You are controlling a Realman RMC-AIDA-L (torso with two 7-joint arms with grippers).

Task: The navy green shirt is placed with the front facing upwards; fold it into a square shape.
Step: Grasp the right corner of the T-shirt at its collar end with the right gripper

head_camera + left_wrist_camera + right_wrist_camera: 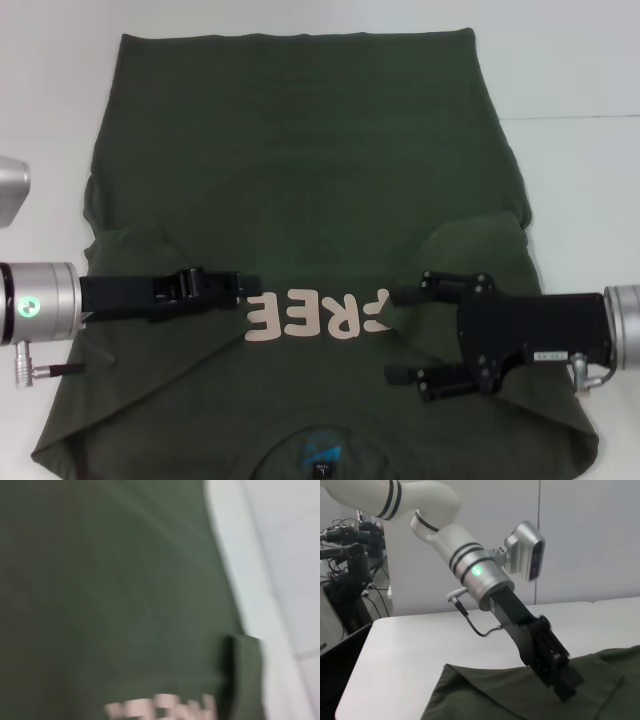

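Observation:
The navy green shirt (300, 170) lies front up on the white table, collar and blue neck label (322, 452) nearest me, with the pale lettering (315, 315) across the chest. Both sleeves are folded inward over the body; the right sleeve flap (480, 240) lies flat. My left gripper (250, 288) reaches in from the left to the end of the lettering, slightly open, with the left sleeve's folds converging at its tip. The right wrist view shows that left gripper (567, 690) moving just above the shirt (495, 695). My right gripper (402, 335) hovers open over the shirt's right chest.
The white table (580, 60) shows around the shirt at the back and on both sides. A seam in the tabletop (570, 118) runs at the right. The left wrist view shows only shirt cloth (110, 595) and a strip of table (270, 580).

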